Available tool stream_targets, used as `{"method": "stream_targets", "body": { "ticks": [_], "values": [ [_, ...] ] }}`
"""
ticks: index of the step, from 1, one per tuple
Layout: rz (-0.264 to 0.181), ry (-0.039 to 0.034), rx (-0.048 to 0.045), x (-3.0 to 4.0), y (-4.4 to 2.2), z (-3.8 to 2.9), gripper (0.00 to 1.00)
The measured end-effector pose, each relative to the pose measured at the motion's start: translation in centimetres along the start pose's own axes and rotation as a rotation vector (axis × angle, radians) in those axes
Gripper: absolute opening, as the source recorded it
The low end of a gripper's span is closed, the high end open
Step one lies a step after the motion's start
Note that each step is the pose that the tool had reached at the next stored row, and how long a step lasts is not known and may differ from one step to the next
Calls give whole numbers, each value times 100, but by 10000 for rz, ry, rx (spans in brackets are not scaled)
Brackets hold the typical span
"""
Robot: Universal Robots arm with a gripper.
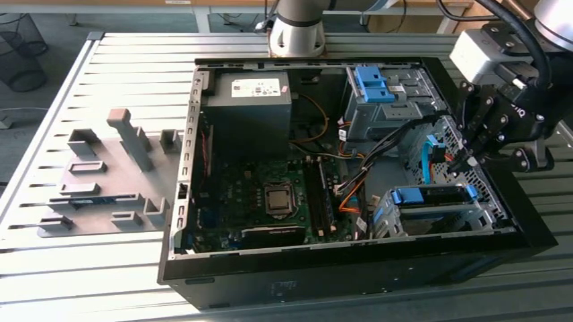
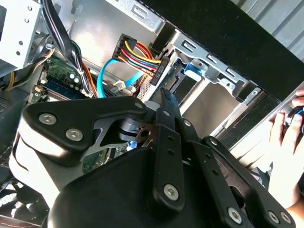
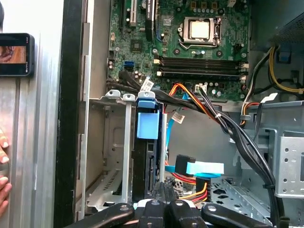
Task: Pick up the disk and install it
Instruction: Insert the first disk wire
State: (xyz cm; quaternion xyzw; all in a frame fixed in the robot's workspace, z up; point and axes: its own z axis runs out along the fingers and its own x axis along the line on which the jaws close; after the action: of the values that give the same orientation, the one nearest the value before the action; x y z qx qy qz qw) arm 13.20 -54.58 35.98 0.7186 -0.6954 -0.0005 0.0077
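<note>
The disk (image 1: 431, 196) sits in the lower drive cage of the open computer case (image 1: 358, 282), at the exterior view's right. Its blue carrier handle (image 3: 147, 124) stands at the cage's mouth, with the dark drive body (image 3: 144, 166) behind it. In the second wrist view the disk's blue rail (image 2: 192, 71) shows inside the metal cage. My gripper (image 1: 471, 158) hangs just above the case's right side, over the cables beside that cage. Its black fingers (image 2: 166, 99) are pressed together with nothing between them, and the gripper (image 3: 164, 197) points down close to the disk's rear end.
A grey power supply (image 1: 255, 90) and a blue bracket (image 1: 372, 84) sit at the back of the case. SATA and power cables (image 3: 190, 168) cross the gap beside the cage. A grey slotted fixture (image 1: 98, 174) lies on the table. A person's hand (image 2: 285, 137) rests outside the case.
</note>
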Motion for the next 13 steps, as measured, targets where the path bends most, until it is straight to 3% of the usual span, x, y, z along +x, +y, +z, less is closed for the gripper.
{"method": "stream_targets", "body": {
  "ticks": [2,4,5,7,12,13],
  "values": [
    [1,3,0,-16,-1,0,17],
    [0,3,0,-59,-4,5,17],
    [1,4,0,-82,-5,8,24],
    [1,2,-1,-123,-7,19,24],
    [-145,7,0,-128,-13,58,25],
    [-213,7,1,-128,-17,66,31]
  ]
}}
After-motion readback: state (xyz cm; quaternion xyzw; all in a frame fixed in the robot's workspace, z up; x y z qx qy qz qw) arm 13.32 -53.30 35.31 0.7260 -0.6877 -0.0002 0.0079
